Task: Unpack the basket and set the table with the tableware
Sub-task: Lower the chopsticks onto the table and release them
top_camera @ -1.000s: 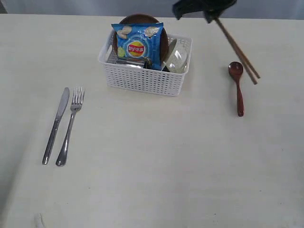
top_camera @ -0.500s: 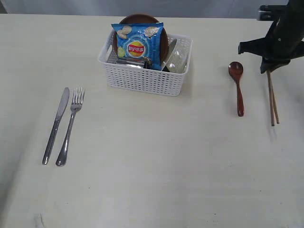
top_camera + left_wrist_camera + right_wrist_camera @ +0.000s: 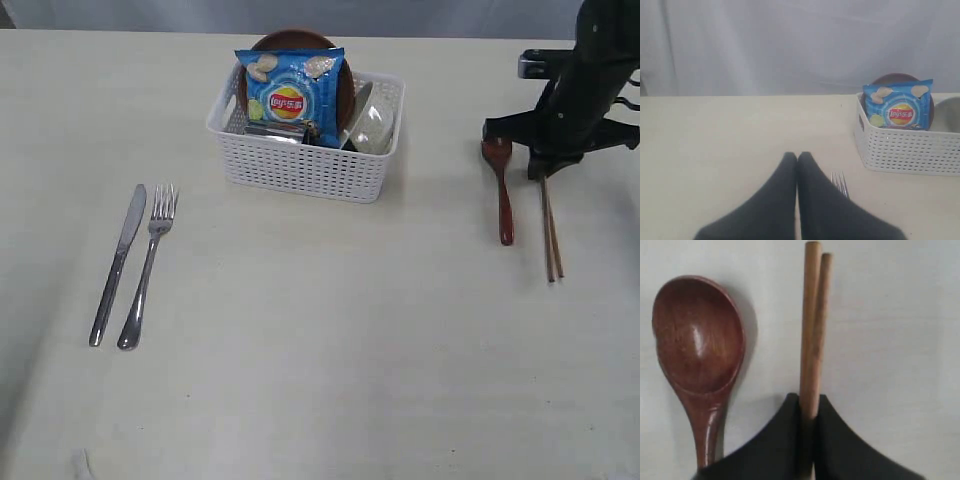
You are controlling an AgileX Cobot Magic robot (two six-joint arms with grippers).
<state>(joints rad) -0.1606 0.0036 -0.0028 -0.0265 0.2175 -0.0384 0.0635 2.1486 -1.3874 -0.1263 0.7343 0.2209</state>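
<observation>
Blue chip bag [image 3: 290, 97] seen standing upright, tilted slightly; red-and-yellow logo and printed chips shown on its front. Pale grey curtain [image 3: 765, 45] noted as backdrop, softly creased

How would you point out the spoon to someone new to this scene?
From the white basket at the far middle of the table, look right in the exterior view to the right gripper pinching the chopsticks. The spoon lies just basket-side of them: reddish-brown with a rounded scoop end, unlike those two thin straight sticks.
</observation>
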